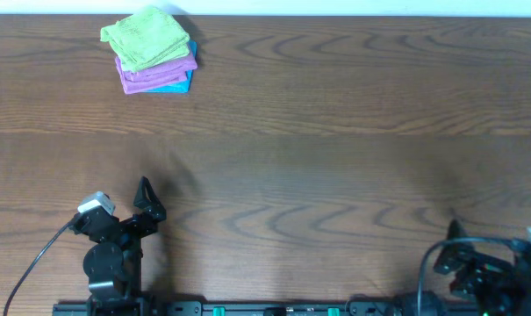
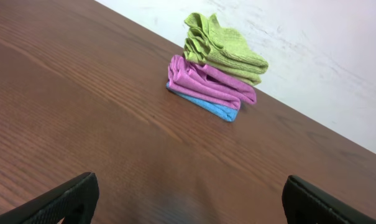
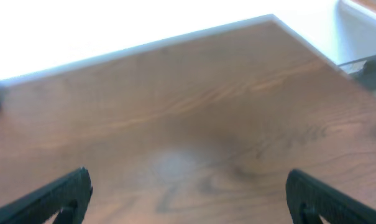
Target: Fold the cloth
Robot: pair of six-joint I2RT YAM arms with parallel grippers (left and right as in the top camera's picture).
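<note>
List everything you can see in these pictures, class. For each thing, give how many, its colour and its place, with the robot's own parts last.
green folded terry cloth: one, lime green, top of a pile at the table's far left
purple folded cloth: one, purple, middle of the pile
blue folded cloth: one, bright blue, bottom of the pile, mostly covered
brown wooden table: one, dark brown, under everything
white wall: one, white, beyond the table's far edge
left gripper: one, black, near edge, left side, open, empty
right gripper: one, black, near edge, right side, open, empty
</note>
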